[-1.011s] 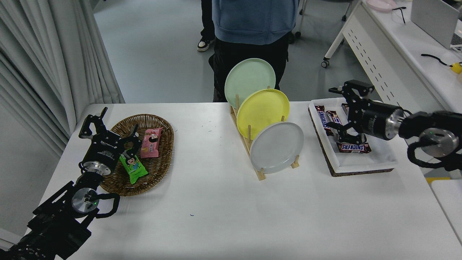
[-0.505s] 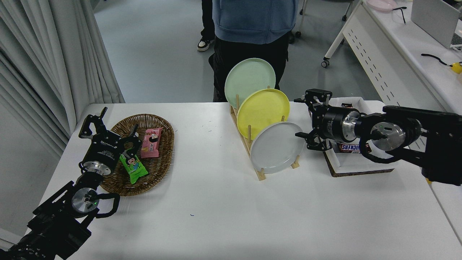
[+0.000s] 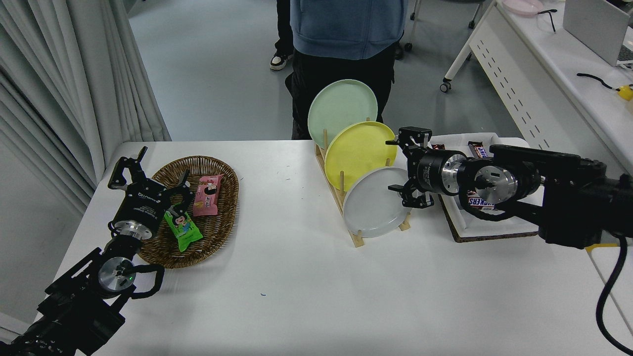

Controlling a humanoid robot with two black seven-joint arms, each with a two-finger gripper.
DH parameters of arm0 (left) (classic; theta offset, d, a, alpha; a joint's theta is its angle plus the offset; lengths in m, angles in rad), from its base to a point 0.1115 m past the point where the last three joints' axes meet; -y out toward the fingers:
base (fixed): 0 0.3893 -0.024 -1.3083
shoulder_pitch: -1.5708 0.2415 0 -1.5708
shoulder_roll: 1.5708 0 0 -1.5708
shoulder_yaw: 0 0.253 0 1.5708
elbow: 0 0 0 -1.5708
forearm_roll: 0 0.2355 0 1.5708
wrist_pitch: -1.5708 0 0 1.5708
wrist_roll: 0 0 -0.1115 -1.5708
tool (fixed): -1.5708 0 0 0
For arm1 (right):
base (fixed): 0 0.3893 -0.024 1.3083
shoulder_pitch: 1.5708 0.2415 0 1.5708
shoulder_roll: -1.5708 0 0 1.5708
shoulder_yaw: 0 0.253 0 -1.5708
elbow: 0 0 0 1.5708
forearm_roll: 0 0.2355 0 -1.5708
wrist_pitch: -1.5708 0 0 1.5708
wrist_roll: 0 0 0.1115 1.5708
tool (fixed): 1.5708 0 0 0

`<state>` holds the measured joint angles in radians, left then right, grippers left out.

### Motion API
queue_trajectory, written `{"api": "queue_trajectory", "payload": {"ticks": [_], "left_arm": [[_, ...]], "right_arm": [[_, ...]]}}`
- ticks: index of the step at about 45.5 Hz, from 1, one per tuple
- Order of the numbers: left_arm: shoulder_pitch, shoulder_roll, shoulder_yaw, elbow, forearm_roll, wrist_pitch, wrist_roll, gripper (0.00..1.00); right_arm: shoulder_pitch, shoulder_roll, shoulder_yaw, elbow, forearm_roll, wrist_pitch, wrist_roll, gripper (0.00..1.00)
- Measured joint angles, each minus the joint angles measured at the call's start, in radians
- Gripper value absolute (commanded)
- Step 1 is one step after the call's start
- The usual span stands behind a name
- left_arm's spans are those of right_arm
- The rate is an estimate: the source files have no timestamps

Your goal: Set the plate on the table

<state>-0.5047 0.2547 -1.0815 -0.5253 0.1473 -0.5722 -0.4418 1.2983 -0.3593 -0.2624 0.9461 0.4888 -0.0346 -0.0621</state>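
The light-grey plate (image 3: 372,203) leans upright in the front slot of a wooden rack (image 3: 346,207) on the white table (image 3: 306,296). Behind it stand a yellow plate (image 3: 358,151) and a pale green plate (image 3: 341,111). My right gripper (image 3: 399,165) reaches in from the right, open, its fingers spread above and below the grey plate's right rim, at or very close to it. My left gripper (image 3: 148,168) is parked open at the lower left, over a wicker basket.
The wicker basket (image 3: 217,237) holds a green and a pink snack packet. A white tray (image 3: 494,225) with chocolate bars lies behind my right arm. A person (image 3: 346,44) stands at the far edge behind the rack. A white desk (image 3: 554,74) is at the right.
My right arm has swung left from over the white tray to the grey plate's right rim, with the gripper staying open. The left arm has not moved.
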Motion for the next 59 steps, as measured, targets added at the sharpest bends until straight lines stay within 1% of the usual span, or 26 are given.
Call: {"api": "queue_trajectory", "payload": {"ticks": [8, 10, 12, 25, 29, 32, 35, 38, 40, 42, 59], "left_arm": [[0.000, 0.000, 0.000, 0.000, 0.000, 0.000, 0.000, 1.00], [0.000, 0.000, 0.000, 0.000, 0.000, 0.000, 0.000, 1.00], [0.000, 0.000, 0.000, 0.000, 0.000, 0.000, 0.000, 1.00], [0.000, 0.000, 0.000, 0.001, 0.000, 0.000, 0.000, 1.00], [0.000, 0.000, 0.000, 0.001, 0.000, 0.000, 0.000, 1.00], [0.000, 0.000, 0.000, 0.001, 0.000, 0.000, 0.000, 1.00], [0.000, 0.000, 0.000, 0.001, 0.000, 0.000, 0.000, 1.00], [0.000, 0.000, 0.000, 0.001, 0.000, 0.000, 0.000, 1.00], [0.000, 0.000, 0.000, 0.001, 0.000, 0.000, 0.000, 1.00], [0.000, 0.000, 0.000, 0.001, 0.000, 0.000, 0.000, 1.00], [0.000, 0.000, 0.000, 0.001, 0.000, 0.000, 0.000, 1.00]], "right_arm": [[-0.003, 0.019, 0.009, -0.020, 0.010, -0.004, -0.008, 0.97], [-0.003, 0.022, 0.010, -0.024, 0.011, -0.005, -0.010, 0.91], [-0.004, 0.025, 0.011, -0.027, 0.012, -0.006, -0.011, 0.88], [-0.007, 0.028, 0.015, -0.034, 0.016, -0.007, -0.036, 0.86], [-0.008, 0.026, 0.026, -0.032, 0.017, -0.007, -0.058, 0.82], [-0.010, 0.024, 0.038, -0.032, 0.017, -0.007, -0.071, 0.71], [-0.011, 0.021, 0.053, -0.031, 0.017, -0.007, -0.084, 0.63], [-0.011, 0.018, 0.061, -0.031, 0.017, -0.007, -0.092, 0.60], [-0.011, 0.015, 0.067, -0.031, 0.017, -0.007, -0.101, 0.52], [-0.011, 0.013, 0.072, -0.031, 0.017, -0.007, -0.109, 0.47], [-0.011, 0.005, 0.089, -0.034, 0.015, -0.006, -0.139, 0.46]]}}
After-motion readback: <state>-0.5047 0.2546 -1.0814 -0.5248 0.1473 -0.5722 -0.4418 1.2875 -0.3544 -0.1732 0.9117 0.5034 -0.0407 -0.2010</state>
